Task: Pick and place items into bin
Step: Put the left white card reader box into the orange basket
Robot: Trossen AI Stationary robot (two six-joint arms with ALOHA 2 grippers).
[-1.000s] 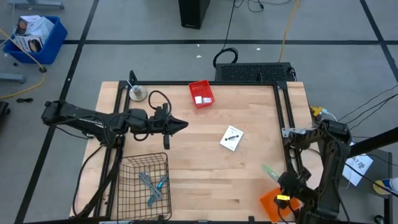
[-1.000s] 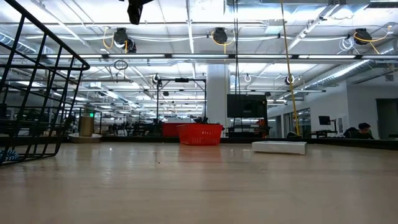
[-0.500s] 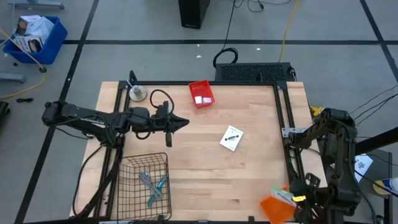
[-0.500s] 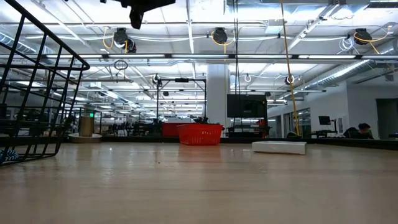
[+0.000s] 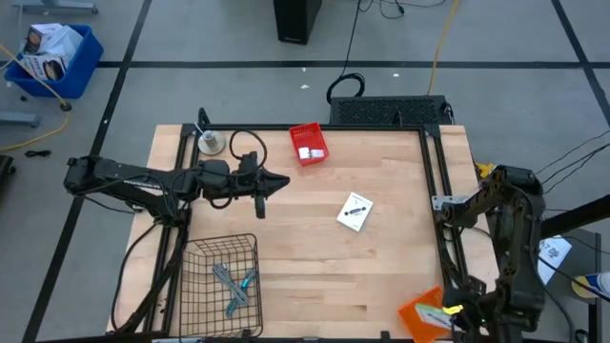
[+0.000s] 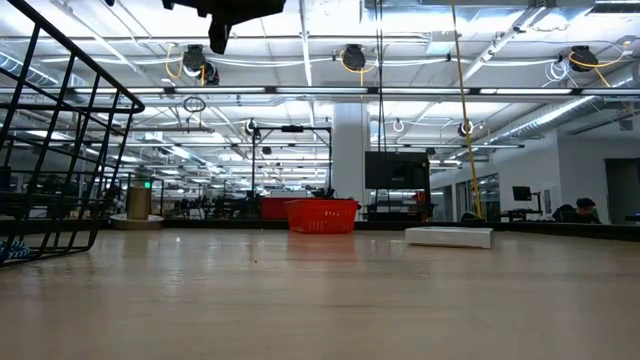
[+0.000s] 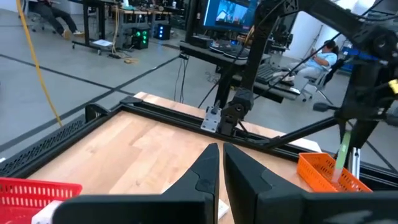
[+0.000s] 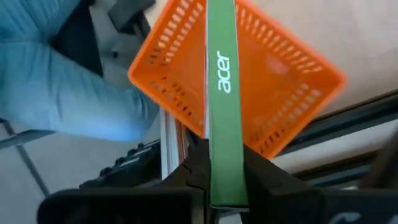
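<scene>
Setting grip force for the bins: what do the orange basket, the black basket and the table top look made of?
Orange basket: likely moulded plastic, uniform colour, slotted lattice walls. Black basket: seemingly coated metal wire, a thin open grid. Table top: wood, pale planks with visible grain and seams, like butcher block.

**A workshop hall around the wooden tabletop**

The tabletop (image 5: pixel 286 257) is light wood planking edged by a black metal frame (image 5: pixel 315 127). Around it lies a grey concrete floor (image 5: pixel 191 38) crossed by dark taped lines. A blue bin (image 5: pixel 52 57) holding packages stands on the floor at the far left, and a black box (image 5: pixel 297 19) stands beyond the tabletop's far edge. In the low view the hall is wide and bright, with a white pillar (image 6: pixel 348 150), ceiling beams, hanging cable reels (image 6: pixel 352 57) and a dark screen (image 6: pixel 397 170). A seated person (image 7: pixel 323 53) shows at a desk behind.
</scene>
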